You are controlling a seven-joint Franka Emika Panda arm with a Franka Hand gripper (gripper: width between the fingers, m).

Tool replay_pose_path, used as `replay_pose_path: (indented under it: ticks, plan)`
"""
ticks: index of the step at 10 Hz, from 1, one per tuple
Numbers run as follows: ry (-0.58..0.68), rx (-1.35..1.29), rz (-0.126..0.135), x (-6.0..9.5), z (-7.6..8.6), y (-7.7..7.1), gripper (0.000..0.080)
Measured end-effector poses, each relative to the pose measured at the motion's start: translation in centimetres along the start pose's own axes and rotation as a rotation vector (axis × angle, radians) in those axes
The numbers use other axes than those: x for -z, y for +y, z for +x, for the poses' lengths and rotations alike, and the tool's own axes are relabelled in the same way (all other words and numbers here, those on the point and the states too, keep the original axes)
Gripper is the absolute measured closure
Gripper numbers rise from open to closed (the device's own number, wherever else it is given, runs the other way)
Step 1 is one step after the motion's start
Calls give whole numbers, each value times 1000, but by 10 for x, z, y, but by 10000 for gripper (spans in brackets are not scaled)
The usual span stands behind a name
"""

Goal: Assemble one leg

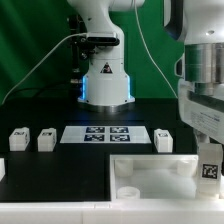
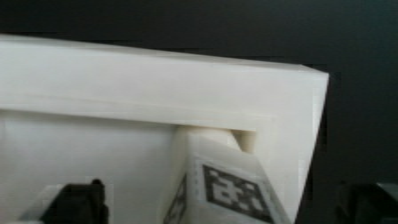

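My fingers (image 2: 79,202) are closest to the wrist camera. Room: panel (image 2: 160,90) walls box the leg (image 2: 231,185) on two sides, and there's bare table (image 1: 60,175) toward the exterior view's left. Gripper (image 2: 222,208) is spread wide and grips nothing, with a gap on each side. The leg stands between the fingers, in the panel's inner corner.

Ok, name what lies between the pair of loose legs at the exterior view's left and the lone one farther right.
The marker board, touching neither the pair nor the lone leg; the exterior view shows it.
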State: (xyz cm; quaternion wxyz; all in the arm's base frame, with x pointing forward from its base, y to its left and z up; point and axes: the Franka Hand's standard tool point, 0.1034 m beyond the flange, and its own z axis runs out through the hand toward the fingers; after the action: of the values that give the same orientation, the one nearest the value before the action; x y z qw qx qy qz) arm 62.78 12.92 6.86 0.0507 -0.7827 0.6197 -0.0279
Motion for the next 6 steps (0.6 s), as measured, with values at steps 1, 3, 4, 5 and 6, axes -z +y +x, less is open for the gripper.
replay_pose_path:
  ticks: [1,3,4,5,6]
  plan:
    - [2,190,1,1,1,0,154]
    - [5,413,0,1,1,0,151]
    - [6,526,0,1,2,0,151]
    - [8,643,-11,2,3,0,151]
    - [14,850,-52,6,4,-3,151]
